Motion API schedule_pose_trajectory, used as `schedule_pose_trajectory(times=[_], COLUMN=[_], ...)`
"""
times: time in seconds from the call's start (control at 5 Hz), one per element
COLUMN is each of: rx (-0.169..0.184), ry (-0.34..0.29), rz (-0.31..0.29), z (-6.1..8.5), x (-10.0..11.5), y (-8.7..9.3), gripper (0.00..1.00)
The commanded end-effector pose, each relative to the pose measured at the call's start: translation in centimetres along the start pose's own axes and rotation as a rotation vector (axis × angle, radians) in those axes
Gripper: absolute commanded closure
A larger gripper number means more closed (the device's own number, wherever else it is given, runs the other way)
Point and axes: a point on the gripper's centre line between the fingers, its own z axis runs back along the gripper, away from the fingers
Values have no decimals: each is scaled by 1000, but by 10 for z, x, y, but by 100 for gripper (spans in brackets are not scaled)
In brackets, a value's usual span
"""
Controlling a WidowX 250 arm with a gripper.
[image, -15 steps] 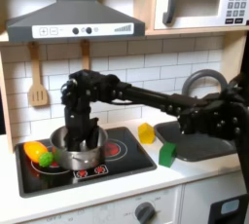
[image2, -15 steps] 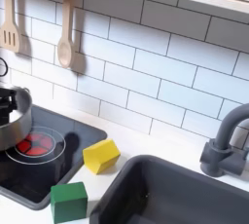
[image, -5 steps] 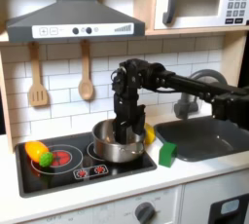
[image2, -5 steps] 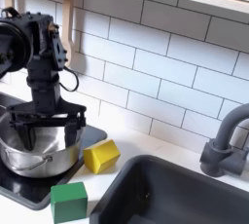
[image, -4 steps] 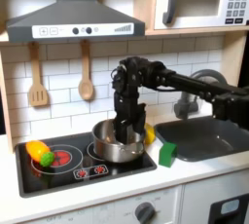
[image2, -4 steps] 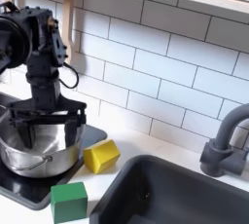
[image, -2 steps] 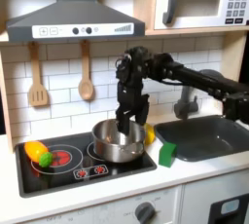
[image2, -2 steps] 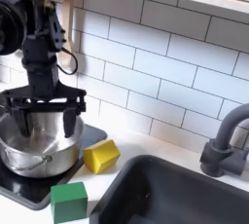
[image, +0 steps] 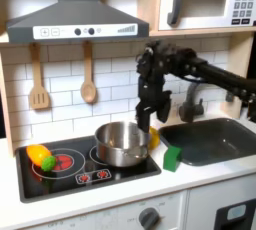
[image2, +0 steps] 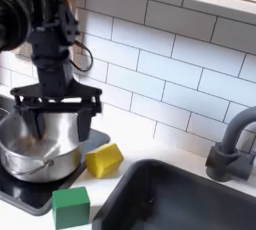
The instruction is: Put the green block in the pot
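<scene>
The gripper hung above the right rim of the pot in the first exterior view, its jaws spread wide apart and holding nothing; in the second exterior view the gripper showed the same spread, one finger on each side, poised over the pot without touching it. The pot sat on the black stovetop, over the burner toward the first exterior view's right, and its inside looked bare as far as the shiny walls let one tell. The green block rested on the white table just beyond the stovetop's right edge in the first exterior view, beside the sink and apart from the pot. In the second exterior view the green block lay at the bottom, near the stovetop's corner, with a yellow block just behind it. An orange toy with a green ball lay at the stovetop's left end in the first exterior view. Two wooden utensils hung on the tiled wall beneath the hood.
</scene>
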Motion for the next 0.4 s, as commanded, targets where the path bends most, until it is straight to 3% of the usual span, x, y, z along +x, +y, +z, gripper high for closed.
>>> schedule_pose_trajectory(times=[0.0,0.2], rx=[-2,16], ry=[92,125], rz=[-161,-257], z=[0,3], x=[-50,-70], y=[-30,-34], gripper=[0,0])
